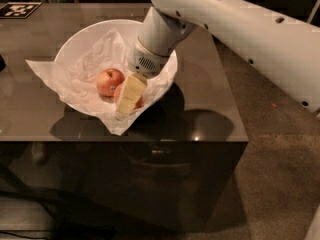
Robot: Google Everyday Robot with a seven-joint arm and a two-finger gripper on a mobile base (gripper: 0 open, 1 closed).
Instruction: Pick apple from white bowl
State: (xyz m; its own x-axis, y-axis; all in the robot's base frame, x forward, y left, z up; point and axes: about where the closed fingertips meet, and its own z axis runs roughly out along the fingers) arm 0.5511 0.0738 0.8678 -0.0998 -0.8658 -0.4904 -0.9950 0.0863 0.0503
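The white bowl [75,51] stands on the dark table, lined with crumpled white paper [47,74]. Two red-orange apples lie in its bottom. The left, slightly larger one [109,81] is in full view. The apple [119,92] to its right is mostly hidden behind my gripper [128,98]. The cream-coloured gripper reaches down into the bowl right at that apple, near the bowl's front rim. The white arm [235,24] comes in from the upper right over the bowl's right side.
The dark table [200,109] ends at its front edge just below the bowl and at its right edge near the arm. A black-and-white marker tag [19,9] lies at the table's back left. Floor [280,174] lies to the right.
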